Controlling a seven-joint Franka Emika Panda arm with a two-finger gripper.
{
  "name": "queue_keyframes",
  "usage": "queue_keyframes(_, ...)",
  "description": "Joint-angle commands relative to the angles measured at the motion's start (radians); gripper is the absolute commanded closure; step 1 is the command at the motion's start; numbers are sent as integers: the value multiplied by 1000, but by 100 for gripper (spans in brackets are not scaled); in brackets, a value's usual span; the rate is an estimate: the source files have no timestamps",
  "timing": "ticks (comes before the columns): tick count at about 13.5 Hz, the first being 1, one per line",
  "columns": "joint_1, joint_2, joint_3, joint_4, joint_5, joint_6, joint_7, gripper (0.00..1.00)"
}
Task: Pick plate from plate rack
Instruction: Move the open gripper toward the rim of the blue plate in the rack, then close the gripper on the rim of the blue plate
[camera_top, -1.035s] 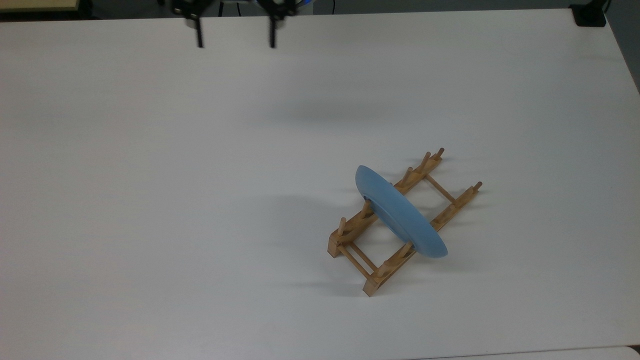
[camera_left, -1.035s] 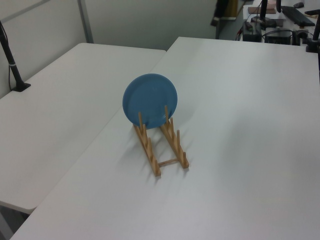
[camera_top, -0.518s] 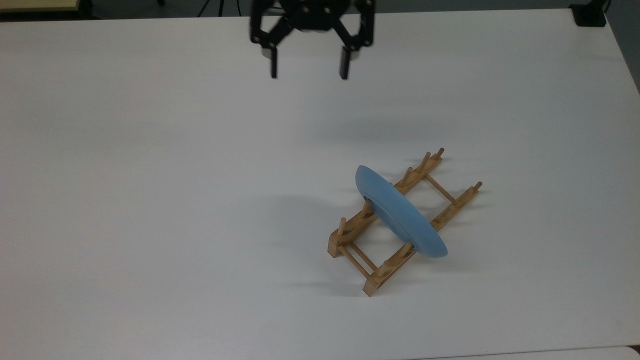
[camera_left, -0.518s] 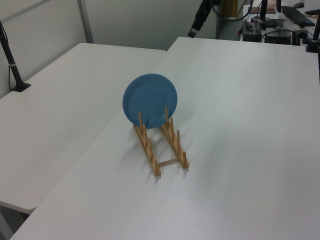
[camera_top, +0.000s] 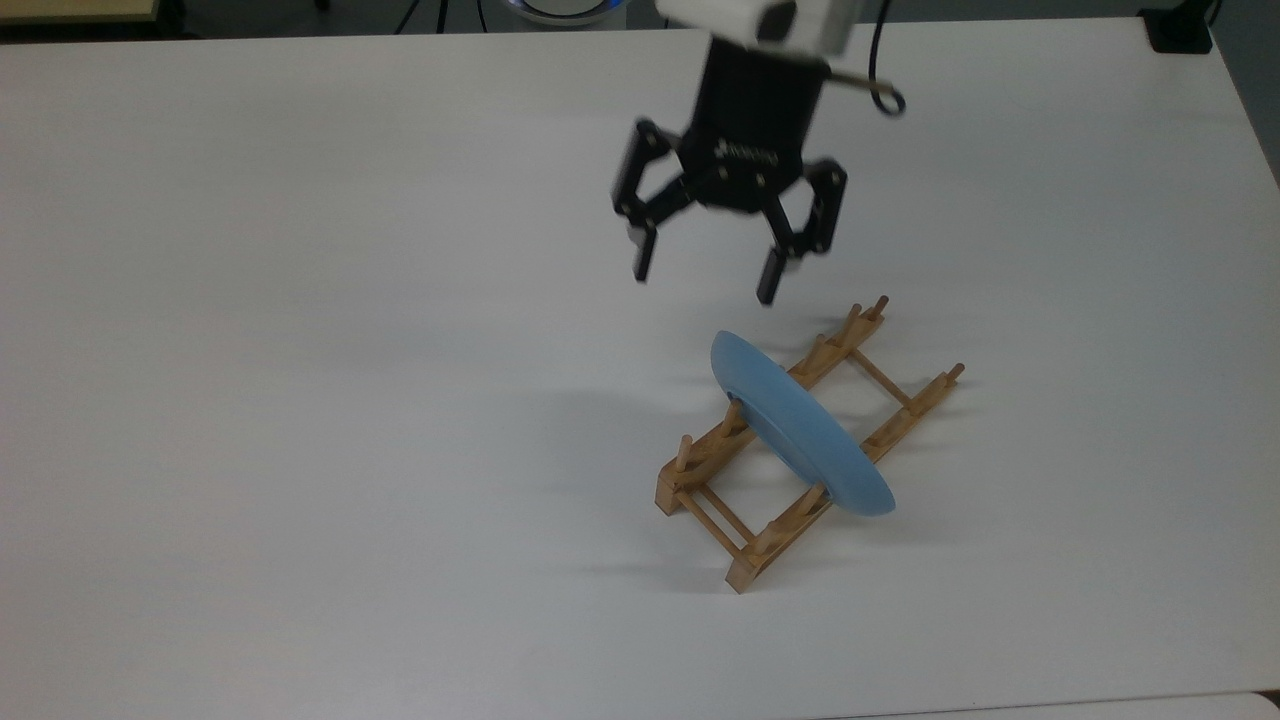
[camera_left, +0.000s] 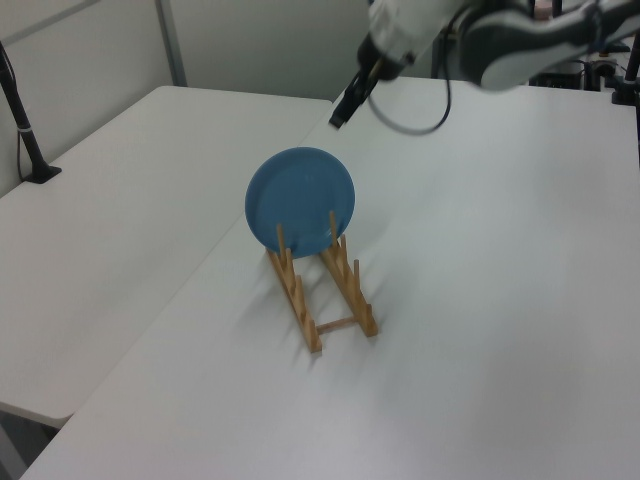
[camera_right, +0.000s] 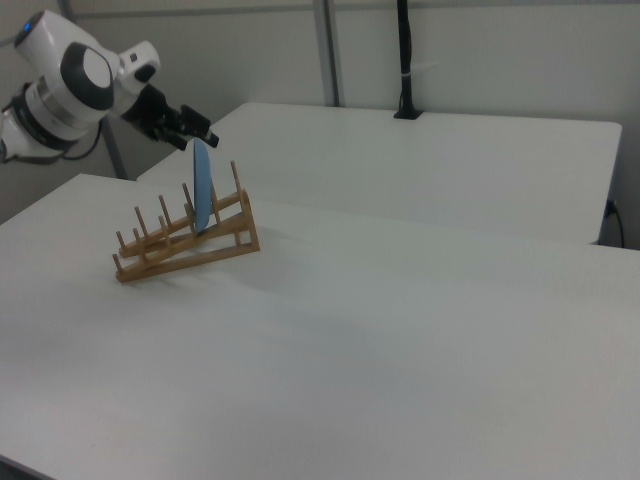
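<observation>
A light blue plate (camera_top: 800, 425) (camera_left: 300, 198) (camera_right: 201, 186) stands on edge between the pegs of the wooden plate rack (camera_top: 760, 540) (camera_left: 340, 300) (camera_right: 180, 250) on the white table. My black gripper (camera_top: 705, 282) (camera_left: 340, 112) (camera_right: 205, 135) hangs open in the air above the table, just beyond the plate's upper edge in the top view. Nothing is between its fingers. It touches neither plate nor rack.
A second white table (camera_left: 110, 220) (camera_right: 420, 160) adjoins this one. A black post (camera_left: 25, 130) (camera_right: 405, 60) stands on it. A black block (camera_top: 1180, 30) sits at the top view's upper right corner.
The gripper has come down from the top view's upper edge and moved right toward the plate, staying open. Plate and rack have not moved.
</observation>
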Motion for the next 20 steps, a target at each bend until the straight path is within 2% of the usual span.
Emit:
queue_keyframes(1, 35, 46, -10, 14, -77, 50, 103, 5)
queue_keyframes(7, 52, 93, -10, 45, -94, 50, 154, 5)
queue_keyframes(9, 55, 107, -8, 45, -126, 50, 166, 7)
queue_keyframes(12, 56, 121, -10, 45, -181, 51, 212, 22)
queue_keyframes(14, 56, 123, -8, 45, -190, 53, 219, 32)
queue_keyframes(17, 56, 121, -8, 45, -190, 55, 247, 34)
queue_keyframes(18, 56, 119, -8, 55, -190, 53, 257, 38)
queue_keyframes(20, 58, 119, -8, 58, -190, 53, 257, 54)
